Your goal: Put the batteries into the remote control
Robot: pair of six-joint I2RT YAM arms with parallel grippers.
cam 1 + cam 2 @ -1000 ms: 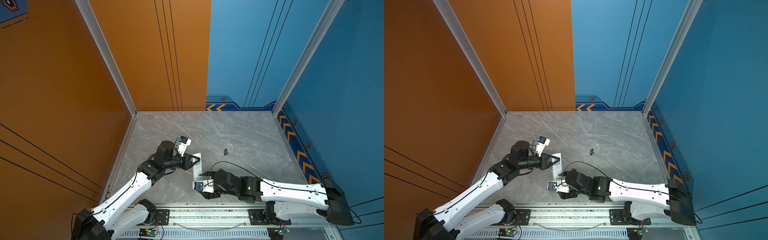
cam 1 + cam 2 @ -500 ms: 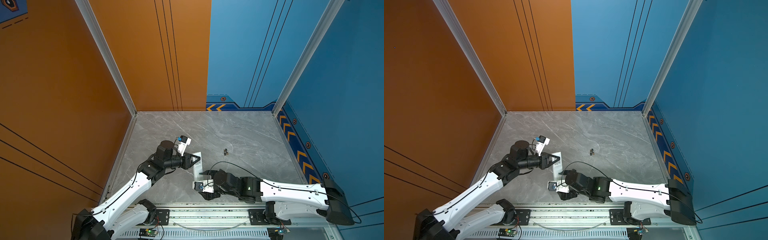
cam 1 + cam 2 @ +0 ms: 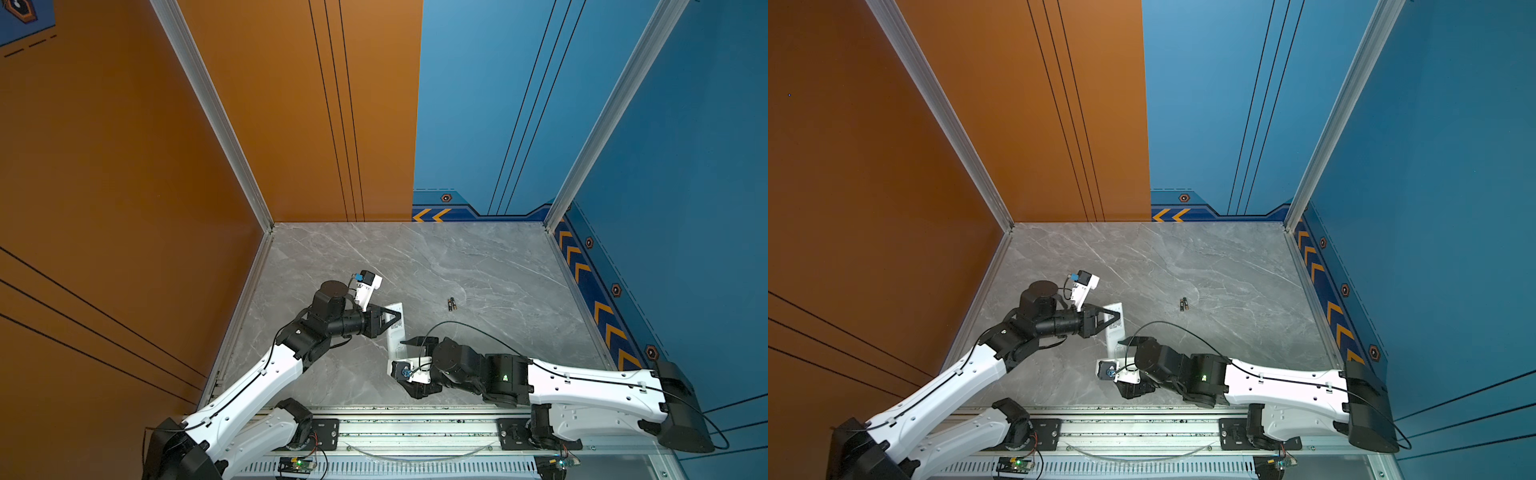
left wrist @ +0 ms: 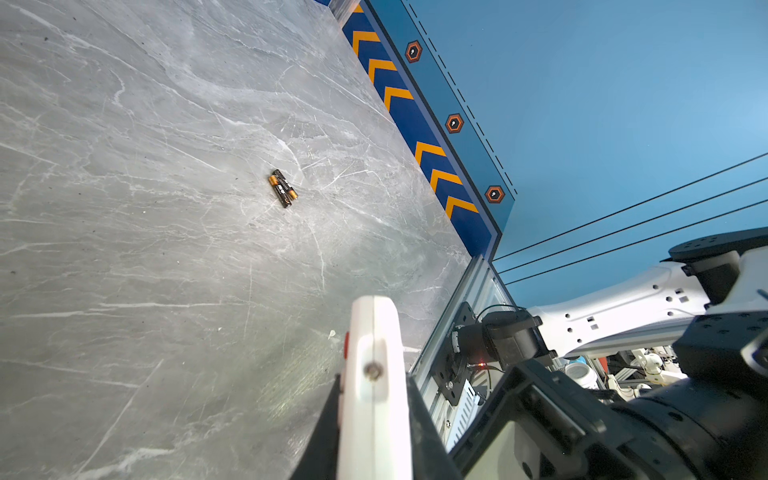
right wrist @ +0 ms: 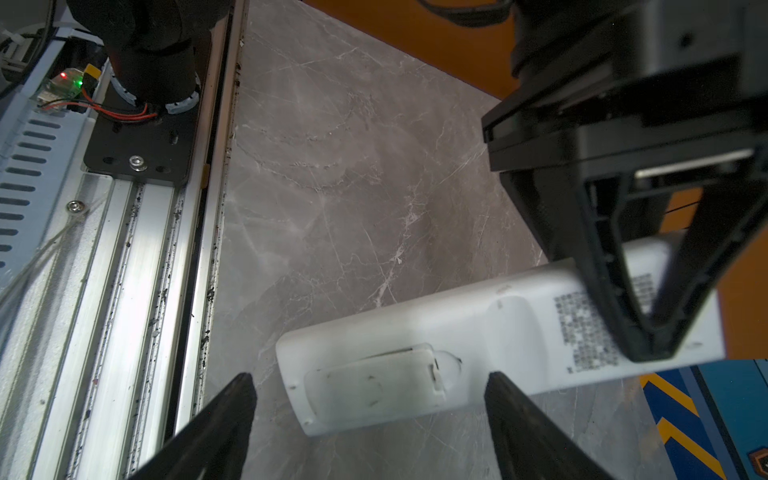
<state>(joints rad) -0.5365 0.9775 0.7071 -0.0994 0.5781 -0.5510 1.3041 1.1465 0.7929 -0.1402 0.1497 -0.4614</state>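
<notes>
Left gripper [image 3: 392, 322] clamped shut across the labelled end of the remote control [image 3: 394, 347], which it holds with the plain back turned upward, near the front middle of the table [image 3: 478, 257]. Whether the free end rests on the table cannot be told. On that free end the battery cover [image 5: 374, 384] sits in its recess, with a thin dark gap along one edge. Right gripper [image 5: 370, 378], jaws spread wide, straddles this end with no contact visible. The batteries [image 3: 451, 304] lie side by side and touching on the table, well apart from both grippers. Probable hazards:

(a) The remote is pinched at one end only, so a push on the cover at the other end would likely lever the smooth plastic round or out of the grip.
(b) Jaws closing squarely over the cover would probably press it into its seat rather than slide it off.
(c) The batteries are round and touching, so a reach for one may nudge the other and set it rolling.
</notes>
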